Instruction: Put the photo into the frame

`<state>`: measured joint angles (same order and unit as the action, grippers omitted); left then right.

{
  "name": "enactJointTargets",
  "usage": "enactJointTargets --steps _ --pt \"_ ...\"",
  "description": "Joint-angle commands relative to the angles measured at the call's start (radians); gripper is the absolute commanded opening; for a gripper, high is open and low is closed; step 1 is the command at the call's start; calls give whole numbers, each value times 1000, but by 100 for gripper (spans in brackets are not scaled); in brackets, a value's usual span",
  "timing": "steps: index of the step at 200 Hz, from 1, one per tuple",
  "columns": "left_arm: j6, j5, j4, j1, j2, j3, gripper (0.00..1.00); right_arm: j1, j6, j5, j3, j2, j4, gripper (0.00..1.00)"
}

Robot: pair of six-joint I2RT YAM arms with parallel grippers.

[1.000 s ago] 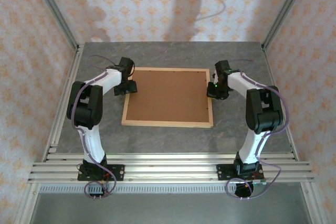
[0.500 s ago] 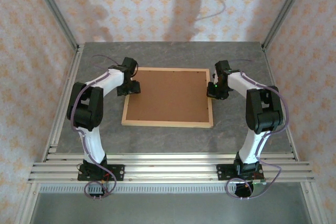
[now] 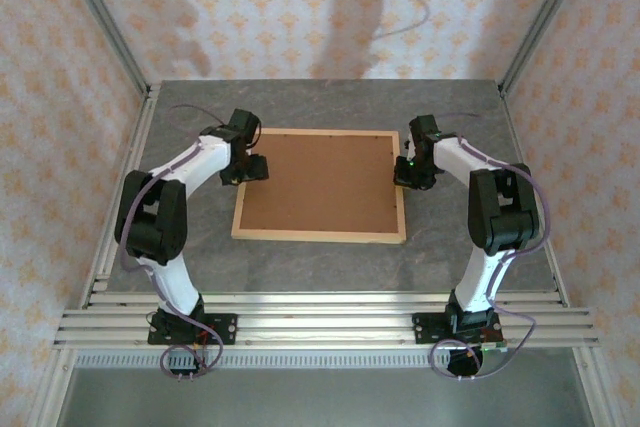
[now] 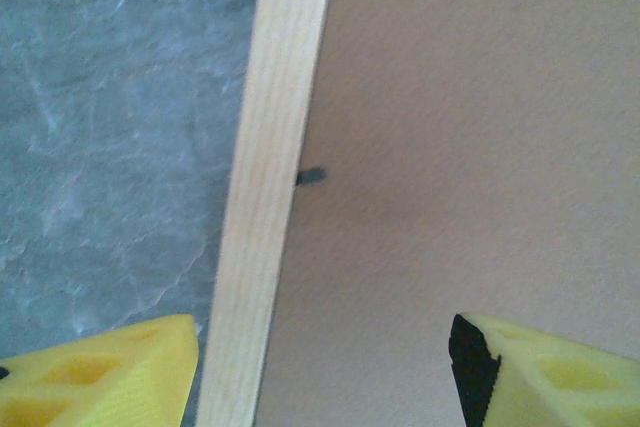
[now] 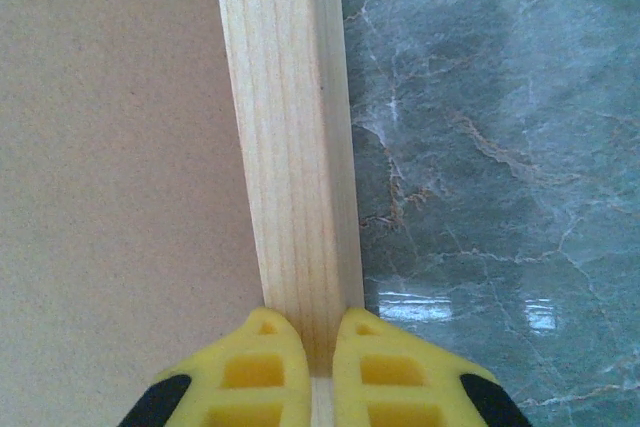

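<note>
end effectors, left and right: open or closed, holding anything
Left end effector: open, straddling the frame's left rail, holding nothing.
Right end effector: closed, tips at the frame's right rail; a grip cannot be told.

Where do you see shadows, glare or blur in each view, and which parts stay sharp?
Top external: large soft shadows fall on the back wall, while the frame is evenly lit. Left wrist: the whole picture looks slightly soft, most of all the yellow fingertips at the bottom corners. Right wrist: the wood grain is sharp, and a white glare patch lies on the table at the lower right.
</note>
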<state>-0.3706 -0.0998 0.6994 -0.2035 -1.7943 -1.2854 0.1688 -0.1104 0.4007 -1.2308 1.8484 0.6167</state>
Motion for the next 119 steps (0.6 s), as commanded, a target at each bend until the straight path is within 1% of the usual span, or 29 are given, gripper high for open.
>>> enactJointTargets --steps 1,64,90,119 --pt "-27 8 31 25 63 57 71 12 5 -18 19 44 16 8" --pt "-73 15 10 89 211 252 72 12 0 -8 16 51 12 8" --pt "-86 6 -13 97 221 291 72 12 1 -6 16 54 14 9" --pt "-86 -6 -26 96 195 282 72 12 2 -2 16 52 15 8"
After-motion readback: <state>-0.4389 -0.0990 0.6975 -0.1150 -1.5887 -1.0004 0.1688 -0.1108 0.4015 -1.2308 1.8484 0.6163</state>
